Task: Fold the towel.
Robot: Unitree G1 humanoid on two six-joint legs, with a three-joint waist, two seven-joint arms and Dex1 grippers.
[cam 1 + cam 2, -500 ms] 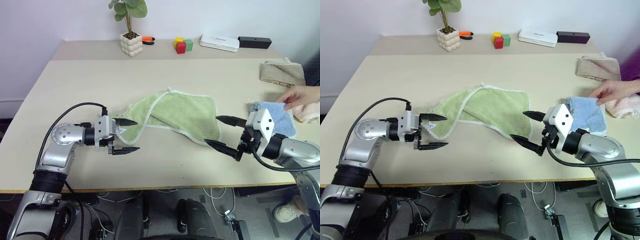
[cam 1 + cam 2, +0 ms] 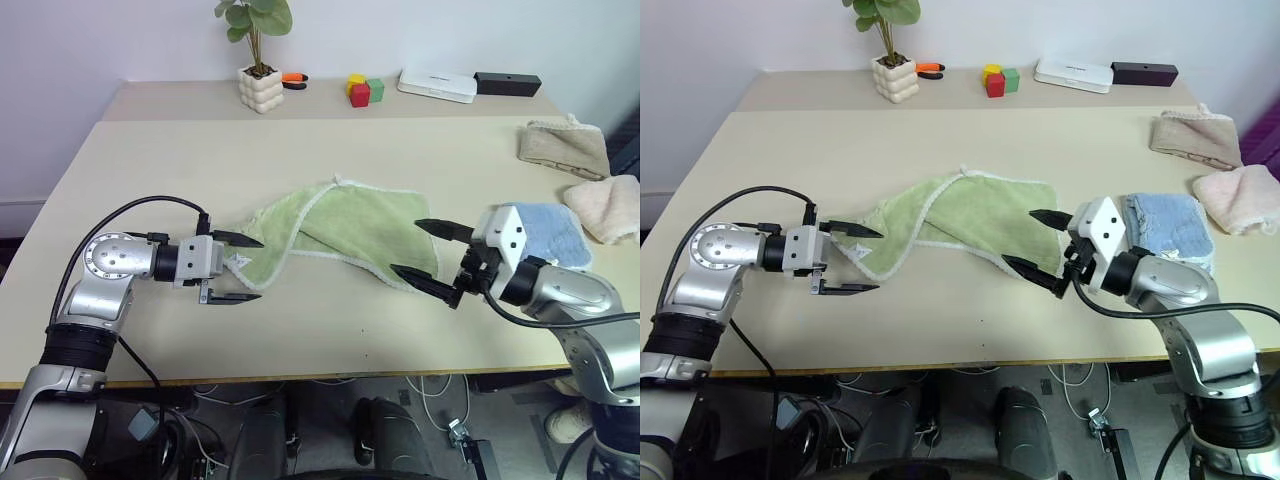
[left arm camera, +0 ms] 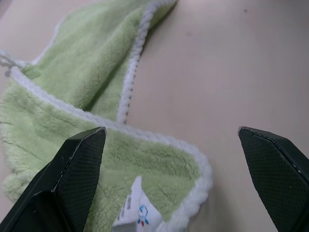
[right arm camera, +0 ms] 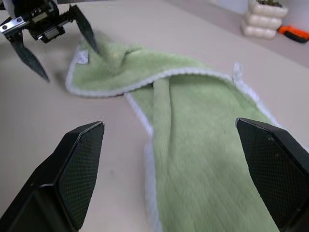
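The light green towel [image 2: 345, 230] lies rumpled in the middle of the table [image 2: 150, 170], partly folded over itself, with white edging and a small loop at its far edge. Its white label [image 3: 131, 209] sits at the left corner. My left gripper [image 2: 257, 270] is open at that corner, one finger over the cloth and the other over bare table. My right gripper [image 2: 405, 247] is open with its fingertips over the towel's right edge. Nothing is held. The right wrist view looks along the towel [image 4: 193, 121] to the left gripper [image 4: 70, 63] at its far end.
A folded light blue towel [image 2: 548, 232] lies just behind my right gripper. A pink towel [image 2: 608, 206] and a beige towel [image 2: 565, 146] lie at the right edge. A potted plant [image 2: 262, 88], coloured blocks [image 2: 365, 90], a white box [image 2: 438, 85] and a black box [image 2: 508, 83] line the back.
The person's hand has gone from the right side, leaving the pink towel there. My right gripper has moved left over the towel's right edge. My left gripper has drawn back slightly.
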